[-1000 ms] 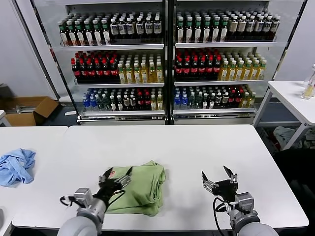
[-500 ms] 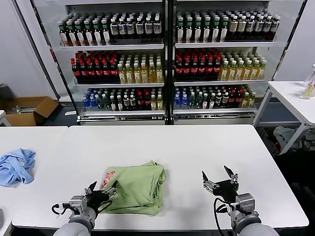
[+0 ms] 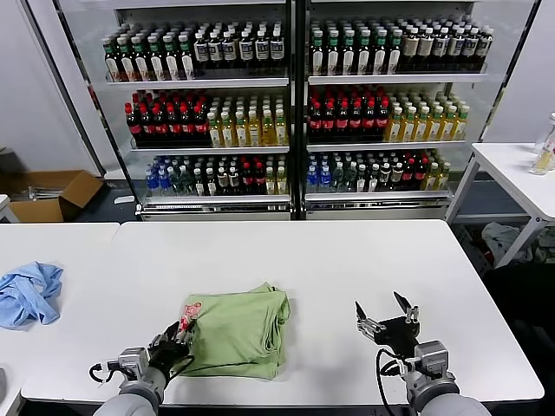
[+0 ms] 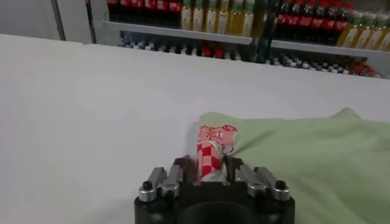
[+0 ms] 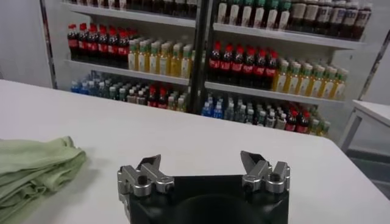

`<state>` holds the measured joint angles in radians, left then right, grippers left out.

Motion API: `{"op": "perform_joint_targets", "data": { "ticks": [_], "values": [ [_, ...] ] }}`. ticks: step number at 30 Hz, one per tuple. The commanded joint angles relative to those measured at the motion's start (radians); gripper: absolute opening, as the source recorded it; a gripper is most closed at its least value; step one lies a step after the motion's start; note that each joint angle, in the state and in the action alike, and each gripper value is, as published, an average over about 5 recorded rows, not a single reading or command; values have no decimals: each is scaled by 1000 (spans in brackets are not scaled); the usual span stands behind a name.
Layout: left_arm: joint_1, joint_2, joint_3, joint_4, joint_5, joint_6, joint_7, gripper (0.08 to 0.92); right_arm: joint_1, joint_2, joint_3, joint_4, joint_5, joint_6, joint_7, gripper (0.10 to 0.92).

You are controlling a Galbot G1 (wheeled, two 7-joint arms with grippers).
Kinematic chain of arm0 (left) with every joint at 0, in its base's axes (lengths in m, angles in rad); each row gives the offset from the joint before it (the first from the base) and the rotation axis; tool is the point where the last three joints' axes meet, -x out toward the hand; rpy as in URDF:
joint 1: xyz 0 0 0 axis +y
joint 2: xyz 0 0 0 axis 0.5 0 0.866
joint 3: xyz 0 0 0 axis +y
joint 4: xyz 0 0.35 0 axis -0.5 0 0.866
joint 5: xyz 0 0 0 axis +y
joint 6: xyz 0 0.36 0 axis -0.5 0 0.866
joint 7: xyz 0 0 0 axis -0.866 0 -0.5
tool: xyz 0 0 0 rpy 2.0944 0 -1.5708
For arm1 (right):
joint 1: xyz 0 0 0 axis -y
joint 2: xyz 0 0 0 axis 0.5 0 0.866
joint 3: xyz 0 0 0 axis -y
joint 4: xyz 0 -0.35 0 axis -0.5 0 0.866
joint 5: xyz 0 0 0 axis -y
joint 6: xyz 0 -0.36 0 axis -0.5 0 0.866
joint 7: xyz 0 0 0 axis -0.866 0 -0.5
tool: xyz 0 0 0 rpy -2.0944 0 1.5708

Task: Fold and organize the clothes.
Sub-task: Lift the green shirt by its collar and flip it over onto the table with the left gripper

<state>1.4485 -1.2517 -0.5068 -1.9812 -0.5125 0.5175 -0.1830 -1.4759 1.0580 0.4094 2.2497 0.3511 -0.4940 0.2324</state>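
Cloth lies folded on the white table [image 3: 347, 260]: the light green polo shirt [image 3: 236, 334], a flat bundle near the table's front edge. The head view only shows the left hand [image 3: 178, 336] at the shirt's left edge; the left wrist view shows its fingers narrowed on the red-and-white checkered logo patch [image 4: 211, 152], pinching that edge of the cloth. The right hand [image 3: 384, 314] hovers over bare table well to the right of the shirt, spread wide and holding nothing.

Light green shirt [image 3: 236, 333], red-and-white checkered logo [image 4: 209, 159]
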Motion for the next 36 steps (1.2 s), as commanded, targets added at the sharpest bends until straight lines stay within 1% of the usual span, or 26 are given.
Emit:
{"op": "perform_joint_targets", "data": {
  "ticks": [1, 3, 5, 8, 11, 14, 18, 23, 27, 30, 32, 34, 36],
  "values": [
    [-11, -3, -7, 30, -109, -17, 31, 351, 1, 2, 0, -1, 0, 0, 1, 823],
    [-17, -2, -7, 33, -130, -29, 39, 299, 0, 3, 1, -2, 0, 0, 1, 823],
    [-18, 1, -9, 29, -150, -44, 51, 230, 1, 3, 2, -2, 0, 0, 1, 823],
    [-17, 10, -27, -3, -190, -56, 67, 144, 4, 5, 3, -4, 0, 0, 1, 823],
    [-10, 32, -73, -75, -270, -58, 66, 105, 11, 6, 1, -7, 0, 0, 2, 823],
    [4, 68, -181, -157, -417, -37, 59, 101, 18, 5, -1, -10, 1, 0, 3, 823],
    [16, 120, -405, -208, -672, 28, 30, 101, 23, 5, -1, -16, 1, 0, 3, 823],
    [48, 212, -643, -167, -923, 61, -38, 101, 32, 4, -2, -26, 3, 0, 2, 823],
    [76, 309, -754, -111, -1034, 63, -76, 101, 44, 2, -4, -34, 7, 3, 1, 823],
    [77, 353, -764, -108, -1069, 62, -101, 101, 50, 3, -4, -36, 7, 5, 1, 823],
    [65, 351, -712, -139, -1058, 62, -119, 101, 50, 4, -4, -36, 7, 5, 2, 823],
    [46, 314, -610, -191, -1010, 61, -136, 101, 46, 4, -1, -35, 6, 5, 3, 823],
    [23, 251, -466, -243, -918, 61, -143, 101, 39, 3, 5, -32, 5, 5, 3, 823]
  ]
}}
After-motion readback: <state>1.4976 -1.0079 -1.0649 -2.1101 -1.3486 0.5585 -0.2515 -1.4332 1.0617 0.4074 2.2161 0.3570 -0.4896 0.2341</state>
